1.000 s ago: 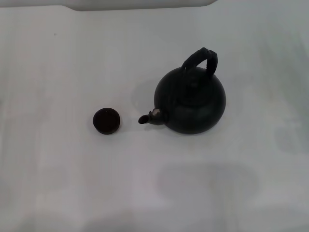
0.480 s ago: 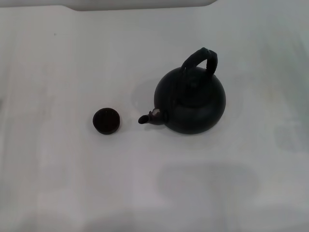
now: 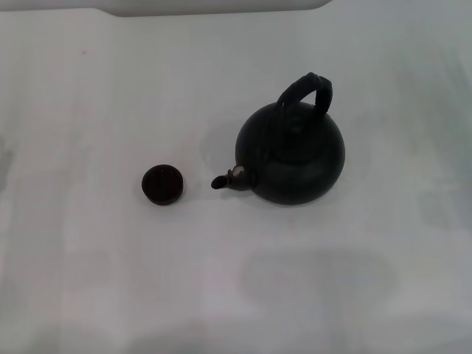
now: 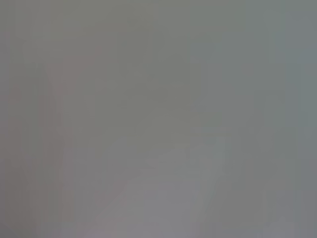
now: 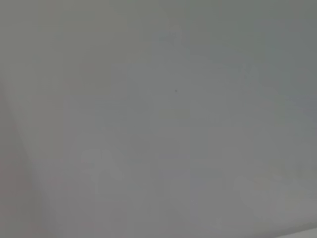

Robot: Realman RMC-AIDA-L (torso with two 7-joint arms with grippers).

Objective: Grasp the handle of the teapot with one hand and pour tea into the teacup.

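Sitting upright on the white surface [image 3: 88,280]: teapot [image 3: 295,158], right of centre, handle [image 3: 308,90] arched over its far side, nothing gripping it. Spout [image 3: 230,178] points left toward the teacup [image 3: 161,184], which stands well apart from the pot, left of it. Neither end effector appears in head view; both wrist views show only blank pale surface, so can't tell whether either is wide or narrow.

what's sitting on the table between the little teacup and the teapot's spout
Nothing. In the head view, the stretch between the teacup and the spout of the teapot is bare white table. Neither gripper is in view.
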